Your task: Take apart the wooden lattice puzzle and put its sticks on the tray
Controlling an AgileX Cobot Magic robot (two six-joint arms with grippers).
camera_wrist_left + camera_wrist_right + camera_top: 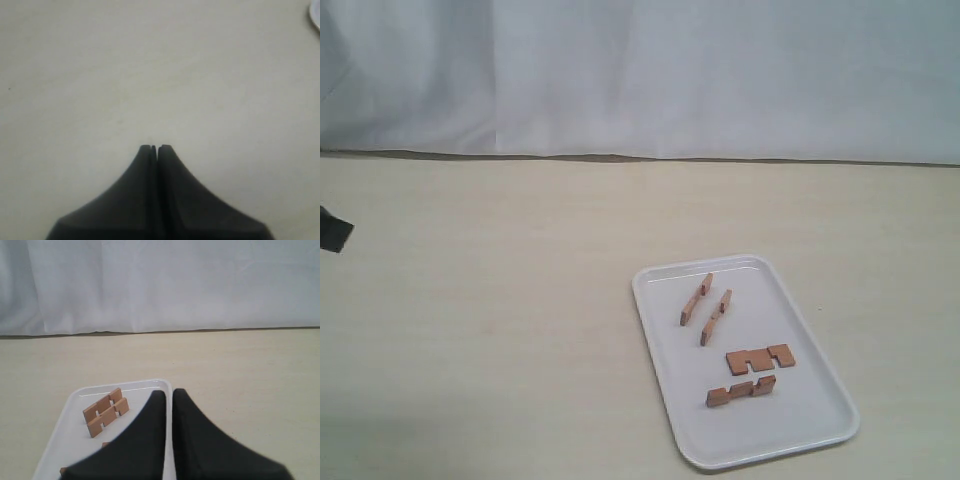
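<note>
No interlocked lattice shows; the puzzle lies as four separate reddish-brown sticks on the white tray. Two sticks stand on edge side by side toward the tray's far end. The other two lie nearer its front. My right gripper hangs shut and empty, drawn back short of the tray. My left gripper is shut over bare table, holding nothing, with a tray corner far off.
The tray sits on a pale wooden table, right of the middle. A white cloth backdrop closes off the table's far edge. A dark part of the left arm pokes in at the left border.
</note>
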